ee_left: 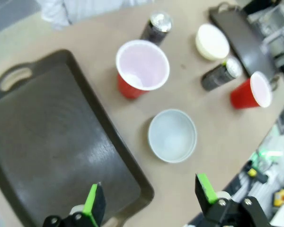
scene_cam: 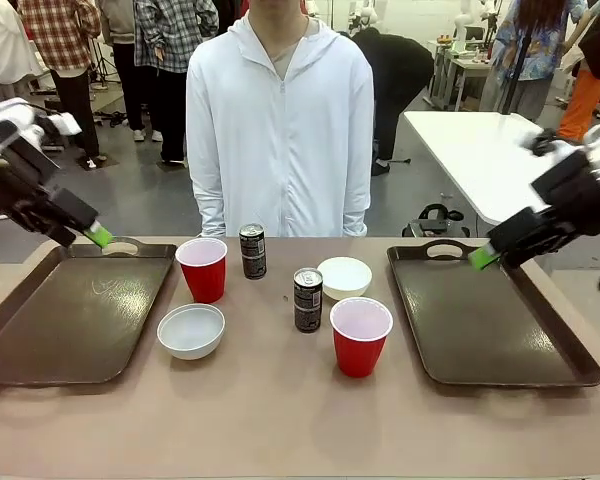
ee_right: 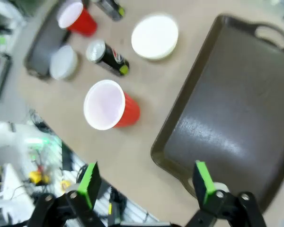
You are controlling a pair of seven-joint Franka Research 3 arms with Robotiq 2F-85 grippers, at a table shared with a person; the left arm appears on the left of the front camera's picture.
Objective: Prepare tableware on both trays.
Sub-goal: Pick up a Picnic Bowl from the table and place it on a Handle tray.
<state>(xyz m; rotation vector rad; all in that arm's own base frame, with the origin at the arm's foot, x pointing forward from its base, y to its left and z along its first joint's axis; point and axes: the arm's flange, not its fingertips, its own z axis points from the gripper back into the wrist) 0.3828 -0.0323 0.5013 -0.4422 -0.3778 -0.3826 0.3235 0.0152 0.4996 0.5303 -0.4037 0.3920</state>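
Note:
Both dark brown trays are bare: the left tray (scene_cam: 70, 310) (ee_left: 52, 151) and the right tray (scene_cam: 490, 315) (ee_right: 232, 109). Between them on the table stand two red cups (scene_cam: 202, 268) (scene_cam: 360, 335), two white bowls (scene_cam: 191, 330) (scene_cam: 345, 277) and two dark cans (scene_cam: 252, 250) (scene_cam: 307, 299), all upright. My left gripper (scene_cam: 98, 236) (ee_left: 149, 194) hovers open over the left tray's far end. Over the right tray's far end hangs my right gripper (scene_cam: 483, 257) (ee_right: 146, 182), open too. Nothing sits between either pair of fingers.
A person in a white hooded jacket (scene_cam: 280, 120) stands at the far edge, hands out of sight. The near strip of tan tabletop (scene_cam: 280, 420) holds nothing. A white table (scene_cam: 480, 150) stands beyond at the right.

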